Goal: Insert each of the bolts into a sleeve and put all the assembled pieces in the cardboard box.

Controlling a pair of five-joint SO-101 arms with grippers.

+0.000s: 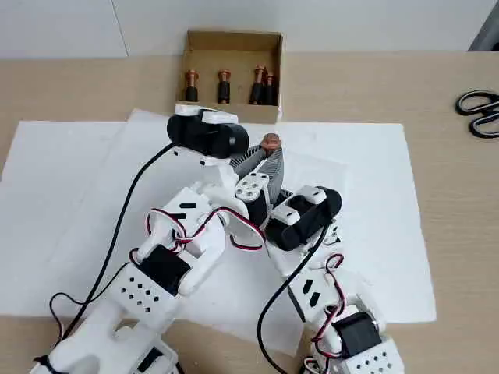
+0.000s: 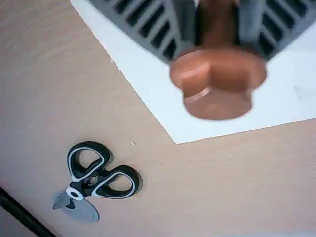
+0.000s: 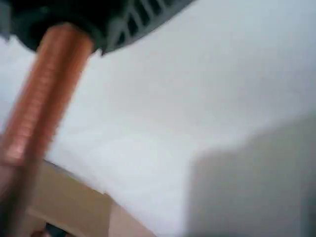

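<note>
A copper bolt [image 1: 270, 141] is held up over the white paper just in front of the cardboard box [image 1: 234, 36]. My left gripper [image 2: 217, 19] is shut on it; its grey ribbed fingers [image 2: 143, 24] flank the shank behind the hex head [image 2: 217, 84]. In the right wrist view the threaded shank [image 3: 49, 98] comes out of a black sleeve [image 3: 54, 17], which my right gripper [image 3: 74, 19] appears to be shut on. In the high view both grippers [image 1: 265, 160] meet at this spot. Several assembled pieces [image 1: 224, 86] stand in the box.
Black-handled scissors [image 1: 479, 111] lie on the wooden table at the far right, also seen as scissors [image 2: 96, 177] past the paper's edge. White paper [image 1: 78, 195] covers the table's middle. Both arms' cables cross the near side.
</note>
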